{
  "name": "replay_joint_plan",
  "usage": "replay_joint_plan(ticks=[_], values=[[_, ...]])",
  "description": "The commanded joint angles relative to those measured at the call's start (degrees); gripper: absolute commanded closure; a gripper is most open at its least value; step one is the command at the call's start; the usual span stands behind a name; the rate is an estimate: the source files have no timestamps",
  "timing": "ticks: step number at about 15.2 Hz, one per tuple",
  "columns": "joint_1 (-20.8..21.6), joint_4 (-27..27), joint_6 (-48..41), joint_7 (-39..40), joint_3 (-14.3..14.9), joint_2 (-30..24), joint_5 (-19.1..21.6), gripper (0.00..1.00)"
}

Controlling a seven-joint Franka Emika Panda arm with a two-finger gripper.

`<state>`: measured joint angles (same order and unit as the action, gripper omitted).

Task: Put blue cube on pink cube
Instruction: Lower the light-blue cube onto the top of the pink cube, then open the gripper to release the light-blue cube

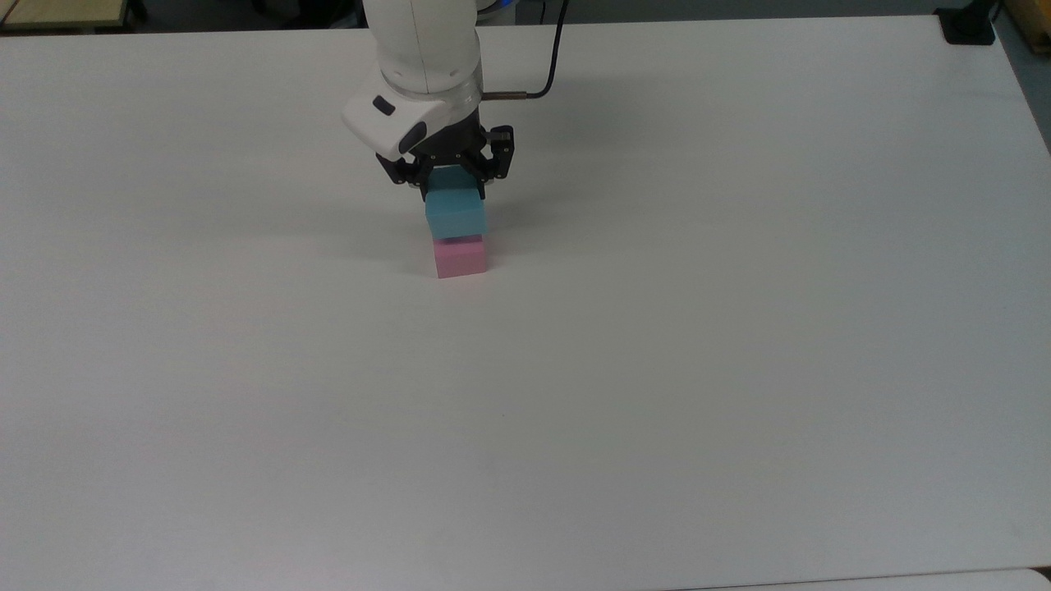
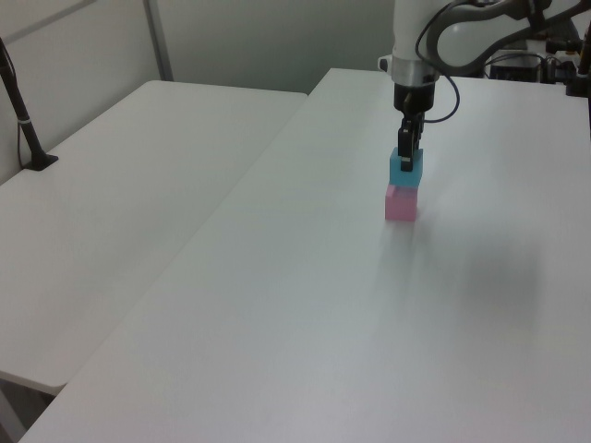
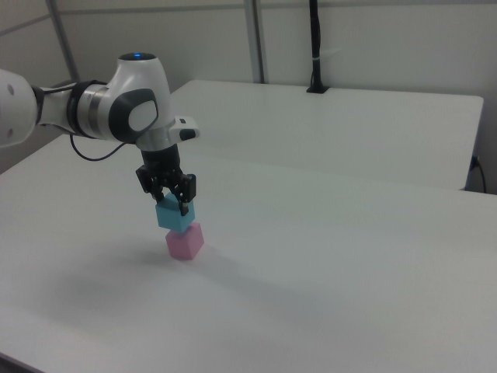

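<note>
Two fingers (image 1: 454, 187) are gripping your blue cube (image 1: 456, 215) directly over the pink cube (image 1: 460, 257), which is sitting on the white surface (image 1: 657, 369).

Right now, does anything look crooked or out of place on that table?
Nothing stands out. The gripper holds the blue cube over the pink cube, roughly lined up; whether they touch is unclear. The table looks tidy.
</note>
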<state>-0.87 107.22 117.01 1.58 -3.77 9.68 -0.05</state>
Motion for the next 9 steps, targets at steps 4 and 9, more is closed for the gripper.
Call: replay_joint_plan(ticks=[4, 9], values=[[1.49, 0.88, 3.23, -3.25, 0.17, 1.04, -2.32, 0.38], [1.4, 0.97, 3.14, -3.6, 0.17, 1.04, -2.77, 0.17]])
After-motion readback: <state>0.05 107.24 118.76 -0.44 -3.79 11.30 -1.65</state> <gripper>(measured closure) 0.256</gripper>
